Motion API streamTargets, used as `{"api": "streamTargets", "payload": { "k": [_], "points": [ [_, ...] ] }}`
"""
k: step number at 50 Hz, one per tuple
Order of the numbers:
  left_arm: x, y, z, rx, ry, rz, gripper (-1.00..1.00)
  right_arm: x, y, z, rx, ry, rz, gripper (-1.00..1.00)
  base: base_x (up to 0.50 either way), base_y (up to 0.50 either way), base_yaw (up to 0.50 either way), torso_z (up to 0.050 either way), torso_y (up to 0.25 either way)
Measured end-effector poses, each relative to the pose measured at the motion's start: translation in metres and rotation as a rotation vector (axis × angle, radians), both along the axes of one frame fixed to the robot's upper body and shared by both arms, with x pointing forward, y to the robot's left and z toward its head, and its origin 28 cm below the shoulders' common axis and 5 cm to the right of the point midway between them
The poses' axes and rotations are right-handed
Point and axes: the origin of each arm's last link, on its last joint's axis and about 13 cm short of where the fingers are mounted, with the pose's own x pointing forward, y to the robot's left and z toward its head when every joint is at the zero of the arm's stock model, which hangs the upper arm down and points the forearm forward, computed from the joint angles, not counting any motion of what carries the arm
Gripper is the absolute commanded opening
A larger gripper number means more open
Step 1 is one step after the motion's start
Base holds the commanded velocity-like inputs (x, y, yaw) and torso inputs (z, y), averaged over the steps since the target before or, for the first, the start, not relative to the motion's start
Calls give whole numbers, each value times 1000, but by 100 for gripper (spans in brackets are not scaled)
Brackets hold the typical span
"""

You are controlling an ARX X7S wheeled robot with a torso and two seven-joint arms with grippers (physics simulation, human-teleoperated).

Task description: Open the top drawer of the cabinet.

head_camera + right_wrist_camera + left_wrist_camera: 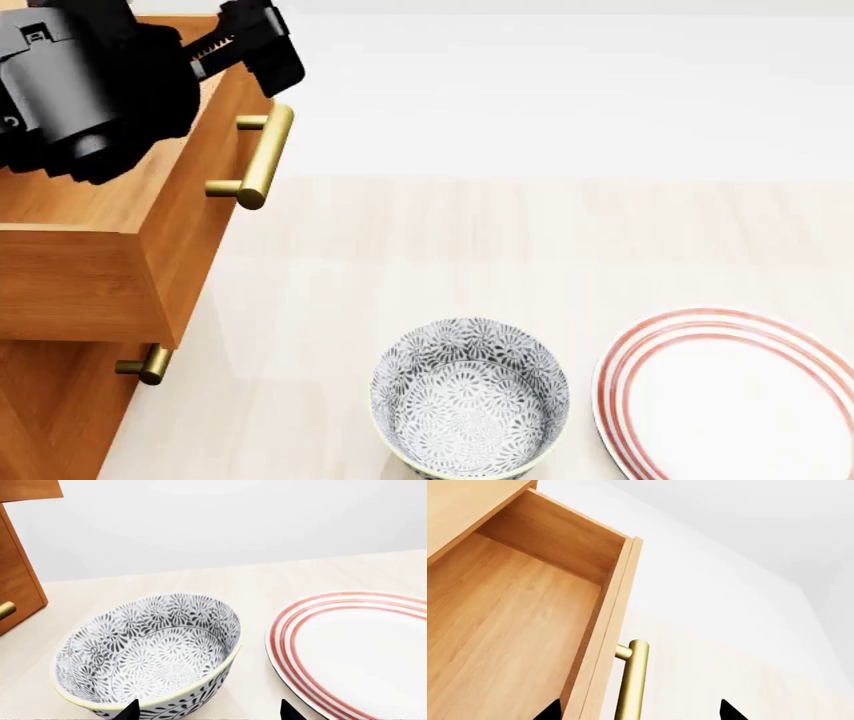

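In the left wrist view the top drawer (514, 625) stands pulled well out of the cabinet (460, 510), its bare wooden floor and side wall open to sight. The brass handle (632, 680) sticks out from the drawer front on a short post. The left gripper (640, 711) shows only two dark fingertips, one on either side of the drawer front and the handle; they sit apart and do not appear to pinch the bar. The drawer looks like a stiff, light wooden box that should slide straight. The bar is the only sensible hold; being smooth round metal, it may slip unless the fingers hook behind it.

From the head view the drawer (94, 250) juts forward at the left, above a lower handle (147, 364). The top handle (258, 156) is in the clear, and the black left gripper (247, 45) hangs over the drawer's upper far corner, beside the bar but not closed on it. A patterned bowl (470, 398) and a red-ringed plate (727, 395) lie on the pale table (534, 250), well apart from the cabinet. A plain white wall rises behind.

The right wrist view shows the right gripper (208, 710) with tips apart, empty, hovering near the bowl (150, 650), the plate (353, 650) alongside.
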Motion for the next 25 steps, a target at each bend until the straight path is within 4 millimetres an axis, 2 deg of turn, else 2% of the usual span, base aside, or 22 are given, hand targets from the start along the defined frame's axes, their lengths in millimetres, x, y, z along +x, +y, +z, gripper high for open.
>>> {"api": "streamTargets", "payload": {
  "k": [25],
  "points": [
    [10, 5, 20, -83, 82, 53, 100, -1, 1, -1, -2, 5, 10, 100, 0, 0, 0, 0, 0]
  ]
}}
